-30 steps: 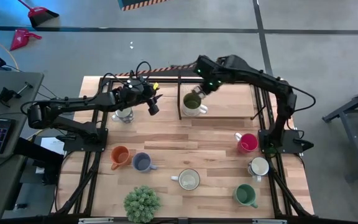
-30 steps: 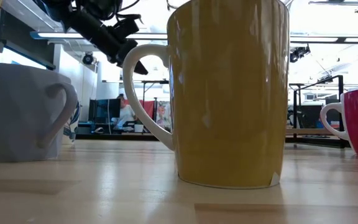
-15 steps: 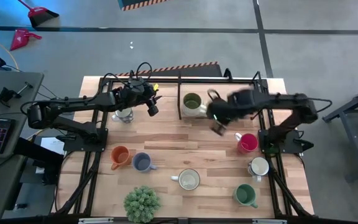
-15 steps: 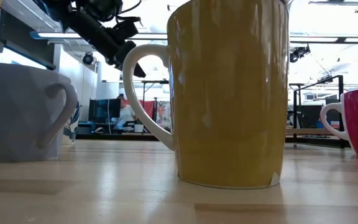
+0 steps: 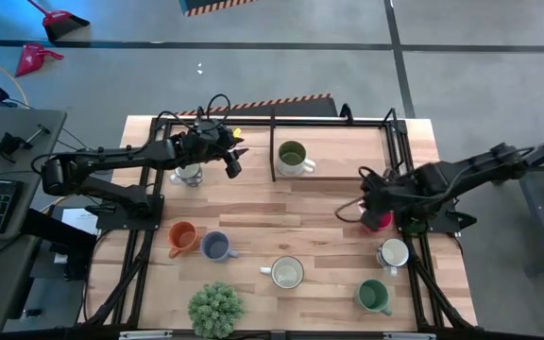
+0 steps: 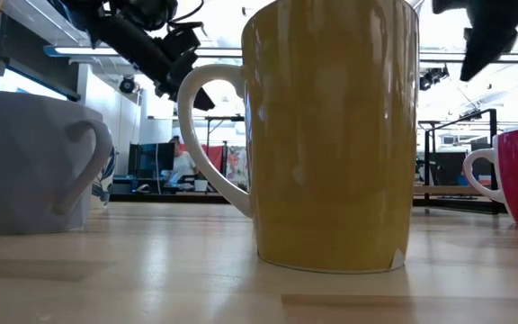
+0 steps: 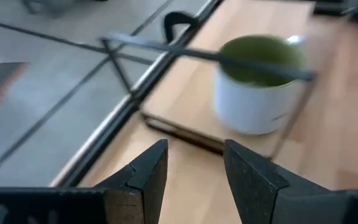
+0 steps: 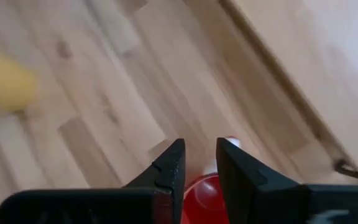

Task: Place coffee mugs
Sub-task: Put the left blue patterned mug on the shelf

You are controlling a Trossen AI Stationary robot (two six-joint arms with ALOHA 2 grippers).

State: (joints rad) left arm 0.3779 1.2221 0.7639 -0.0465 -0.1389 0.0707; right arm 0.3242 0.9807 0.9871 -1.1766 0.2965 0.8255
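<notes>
The right tool (image 5: 365, 206) hangs just above the magenta mug (image 5: 378, 218) on the wooden desk (image 5: 281, 203), its fingers (image 8: 169, 168) slightly parted and holding nothing, the mug's rim showing between them. The left tool (image 5: 234, 161) hovers at the desk's far side, fingers (image 7: 145, 174) spread and empty, beside a white patterned mug (image 5: 190, 174) and facing the olive green mug (image 5: 293, 157). Well apart from both tools, toward the near edge, stand orange (image 5: 182, 236), blue-grey (image 5: 216, 246), cream (image 5: 286, 273), white (image 5: 394, 253) and dark green (image 5: 373, 297) mugs.

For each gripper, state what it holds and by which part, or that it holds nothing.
Neither holds anything. The left gripper is open near the olive mug; the right gripper, empty, hangs above the magenta mug.
</notes>
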